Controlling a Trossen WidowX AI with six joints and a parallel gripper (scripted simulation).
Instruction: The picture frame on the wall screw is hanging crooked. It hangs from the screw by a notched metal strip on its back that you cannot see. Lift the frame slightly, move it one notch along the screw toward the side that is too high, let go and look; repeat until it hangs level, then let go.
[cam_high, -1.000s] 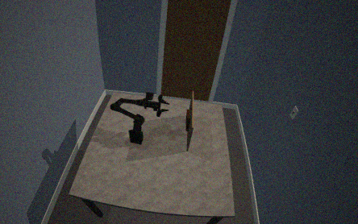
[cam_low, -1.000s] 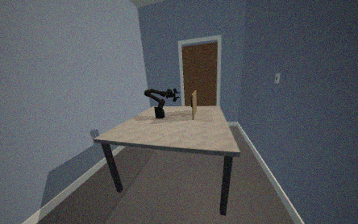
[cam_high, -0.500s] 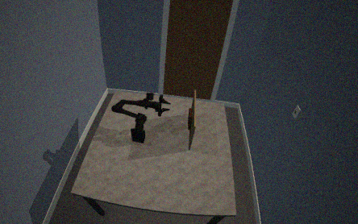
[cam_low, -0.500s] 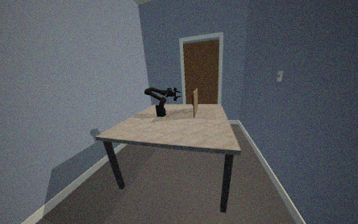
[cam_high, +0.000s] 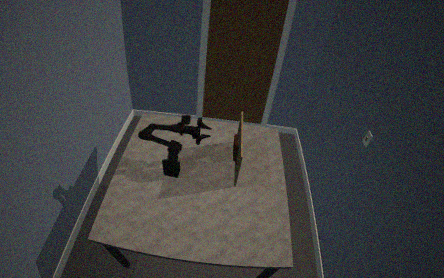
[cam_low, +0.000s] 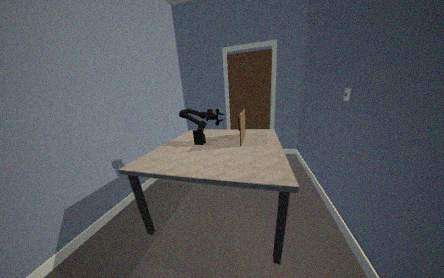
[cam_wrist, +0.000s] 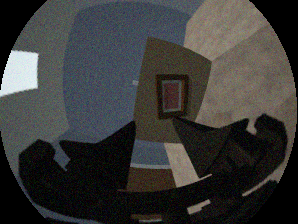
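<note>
The picture frame has a dark border and a reddish picture. It hangs on a small upright brown wall panel that stands on the table. In the top view the panel shows edge-on, with the frame on the side facing the arm. My gripper is stretched out level toward the frame, a clear gap short of it. It is open with nothing between the fingers. It also shows in the exterior view, left of the panel. How far the frame tilts is hard to judge.
The arm's base stands on the table at the back left. A brown door is behind the table. Blue walls are close on the left and at the back.
</note>
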